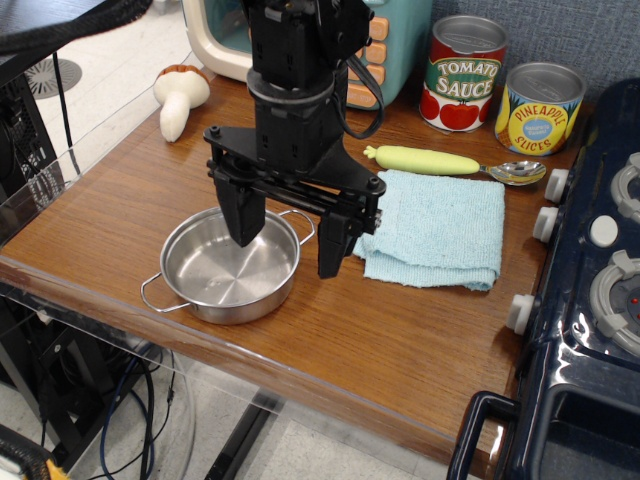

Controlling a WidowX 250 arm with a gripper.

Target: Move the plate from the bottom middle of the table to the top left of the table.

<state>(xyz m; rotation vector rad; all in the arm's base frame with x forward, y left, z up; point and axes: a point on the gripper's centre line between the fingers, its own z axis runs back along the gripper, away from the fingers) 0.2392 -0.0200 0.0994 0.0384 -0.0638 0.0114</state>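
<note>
The plate point(215, 275) is a shallow shiny steel pan with two wire loop handles. It sits near the front edge of the brown wooden table point(390, 340), left of the middle. My gripper point(288, 245) hangs over the pan's right rim, open and empty. Its left finger point(245, 215) points down over the pan's inside. Its right finger point(333, 245) stands outside the rim, between the pan and the blue cloth. The right finger does not touch the pan; whether the left finger touches it I cannot tell.
A folded light blue cloth point(440, 230) lies right of the pan. A spoon with a yellow-green handle point(450, 163), a tomato sauce can point(463, 75) and a pineapple can point(540, 107) stand behind it. A toy mushroom point(178, 95) lies at the back left. A dark blue toy stove point(590, 280) fills the right side.
</note>
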